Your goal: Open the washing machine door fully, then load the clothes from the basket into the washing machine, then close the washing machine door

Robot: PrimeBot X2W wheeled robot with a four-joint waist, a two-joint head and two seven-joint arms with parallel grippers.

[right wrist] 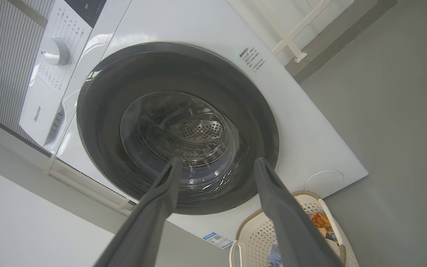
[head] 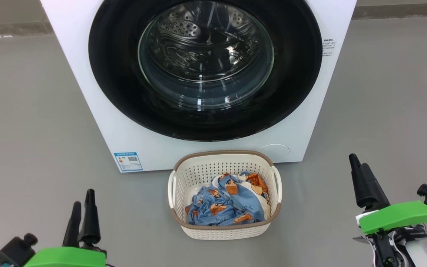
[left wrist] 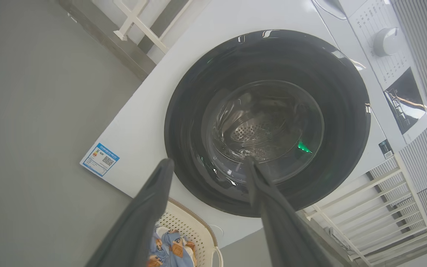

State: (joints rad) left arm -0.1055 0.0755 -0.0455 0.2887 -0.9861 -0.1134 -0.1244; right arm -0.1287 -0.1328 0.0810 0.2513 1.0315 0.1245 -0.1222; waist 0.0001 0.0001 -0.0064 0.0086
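The white washing machine [head: 98, 122] stands ahead with its round glossy black washing machine door [head: 117, 74] shut; the steel drum shows through the glass. On the floor in front sits the cream basket [head: 221, 231], holding the blue bear-print clothes [head: 224, 204]. My left gripper [head: 83, 198] hangs open at the lower left, apart from the basket. My right gripper [head: 358, 161] is open at the lower right, also clear of it. In the left wrist view the left gripper [left wrist: 209, 161] points at the door [left wrist: 272, 55]. The right gripper [right wrist: 218, 160] faces the door [right wrist: 98, 111] too.
Grey floor [head: 24, 129] spreads on both sides of the machine. A blue label [head: 128, 161] marks its lower left corner, and a round cover [head: 274, 150] sits at its lower right. The control knob [left wrist: 386, 40] is up top. White rail frames [left wrist: 384, 207] stand beside the machine.
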